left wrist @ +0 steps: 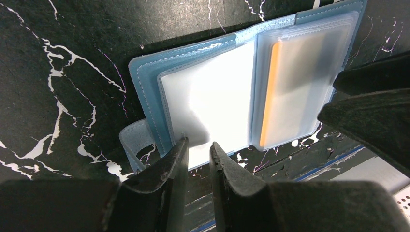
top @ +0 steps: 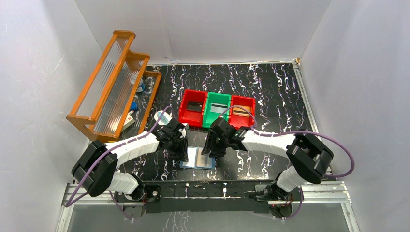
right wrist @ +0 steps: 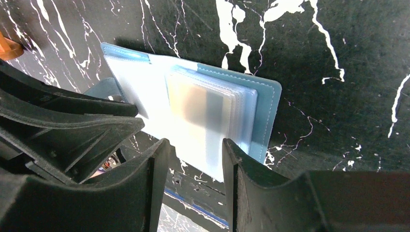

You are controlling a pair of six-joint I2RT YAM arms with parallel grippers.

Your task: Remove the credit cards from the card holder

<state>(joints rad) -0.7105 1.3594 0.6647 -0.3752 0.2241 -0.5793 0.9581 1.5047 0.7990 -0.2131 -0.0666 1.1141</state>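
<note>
- The rack (top: 109,82) stood at the far left of the table (top: 270,87). The small items on its lower shelf were too small for any label to be read.
- The left arm (top: 130,145) reached in low from its base and bent toward the middle, wrist tipped down over the holder's left side.
- The left gripper (left wrist: 198,150) had its fingers only narrowly parted. The tips were at the near edge of the holder's left page, beside the tab. I cannot tell whether they touched it.
- The holder (top: 198,158) lay open and flat near the table's near edge, between the two grippers.
- An orange card (left wrist: 274,92) sat in a sleeve on the right page. Any print was blurred by the cloudy plastic.
- The right gripper (right wrist: 195,150) was spread, its fingers to either side of the near edge of the stacked sleeves, with nothing pinched.
- The right arm (top: 270,140) stretched leftward from its base, elbow out to the right.
- Three bins (top: 218,94), red, green and red, stood just beyond the grippers.
</note>
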